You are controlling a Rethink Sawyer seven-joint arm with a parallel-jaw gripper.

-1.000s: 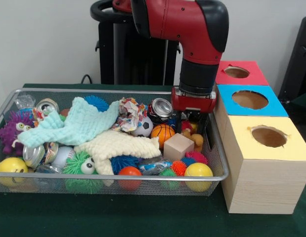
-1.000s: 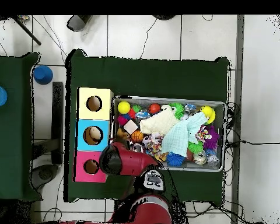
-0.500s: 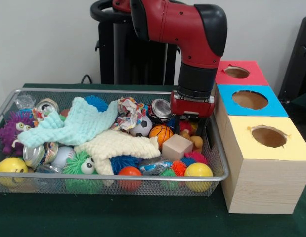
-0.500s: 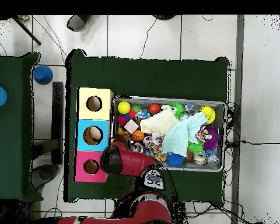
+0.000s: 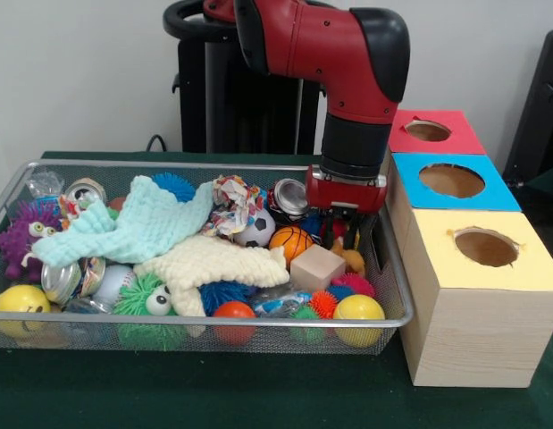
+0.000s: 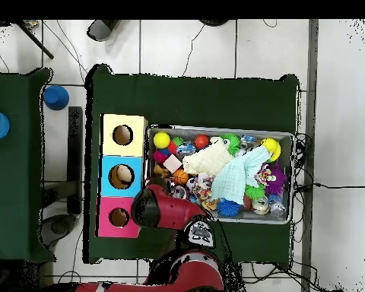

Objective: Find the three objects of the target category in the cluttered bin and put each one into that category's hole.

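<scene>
My gripper [image 5: 343, 232] hangs inside the right end of the wire bin [image 5: 394, 268], just above a red and yellow toy [image 5: 334, 231] and a tan toy [image 5: 352, 260]. A wooden cube [image 5: 321, 265] lies just in front of it, with a basketball [image 5: 292, 241], a soccer ball [image 5: 258, 231] and a crushed can [image 5: 291, 195] to its left. Right of the bin stand three boxes with holes: red [image 5: 428, 131], blue [image 5: 452, 180] and yellow [image 5: 486, 248]. From overhead the arm [image 6: 159, 207] hides the gripper beside the blue box [image 6: 122, 176].
A teal cloth [image 5: 138, 223] and a cream cloth [image 5: 213, 261] cover the bin's middle. Spiky balls, a yellow ball [image 5: 358, 308], an orange ball [image 5: 234, 311], a smiley ball [image 5: 20, 301] and more cans [image 5: 60, 281] lie around them. The bin's right wall is close to the gripper.
The gripper has shifted slightly left and a little downward at the bin's right end. The toys under it look barely disturbed.
</scene>
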